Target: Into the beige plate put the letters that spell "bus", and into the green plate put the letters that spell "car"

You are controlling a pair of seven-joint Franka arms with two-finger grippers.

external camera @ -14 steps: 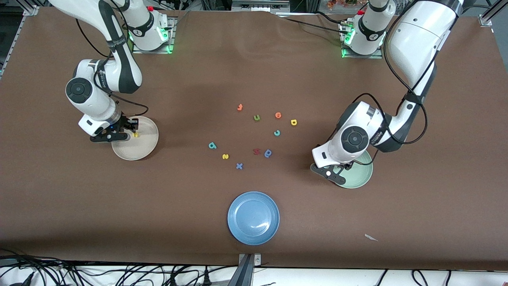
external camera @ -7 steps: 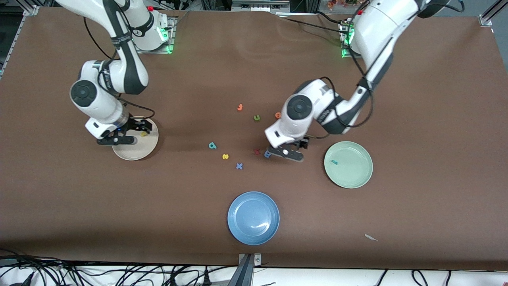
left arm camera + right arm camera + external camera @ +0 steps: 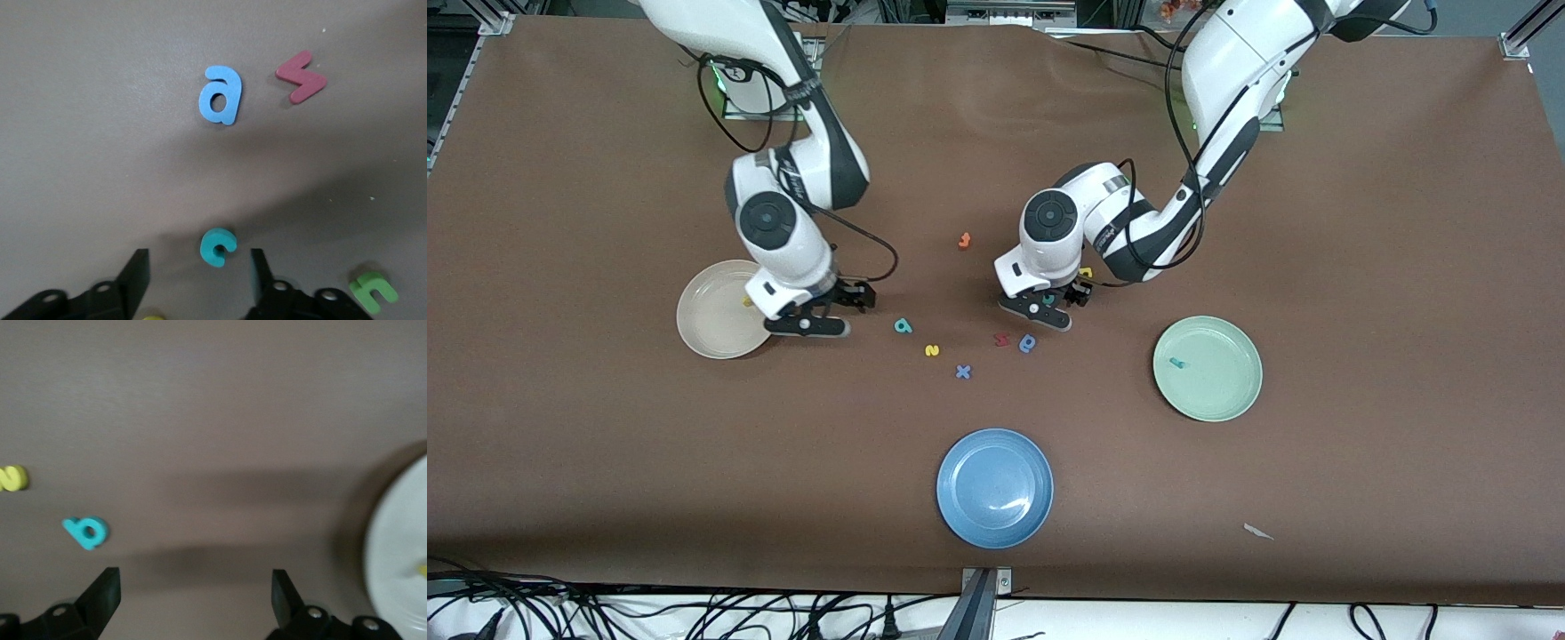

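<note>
Brown tabletop [image 3: 605, 462], two white arms reaching in: what lies at the right arm's end? (Desk)

Round, shallow cream-beige plate [image 3: 710, 327], with a tiny yellow foam u [image 3: 747, 302] lying in it. Just beside its rim the right gripper [image 3: 858, 298] hovers low over bare table, its jaws spread wide and holding nothing. (Photographer)

And toward the middle? (Desk)

Loose foam letters. A teal b [image 3: 903, 326] lies on the table near the right gripper, with a yellow s [image 3: 932, 350] and a blue x [image 3: 963, 372] nearer the front camera. An orange letter [image 3: 964, 240] sits farthest from that camera. The round blue plate [image 3: 994, 488] lies nearest of all. (Photographer)

Where is the left arm? (Desk)

The left gripper [image 3: 1056, 299] is down at the table over a teal c [image 3: 217, 247]. Its fingers [image 3: 137, 270] stand apart on either side of the letter, a gap showing on each side, so nothing is gripped. A red zigzag letter [image 3: 1002, 339] and a blue a [image 3: 1028, 343] lie nearer the camera; a green u [image 3: 372, 292] lies beside the gripper, and a yellow a [image 3: 1086, 272] peeks out beside the wrist. (Photographer)

And the left arm's end? (Desk)

Round pale mint-green plate [image 3: 1223, 382], holding a teal r [image 3: 1178, 363]. (Photographer)
</note>
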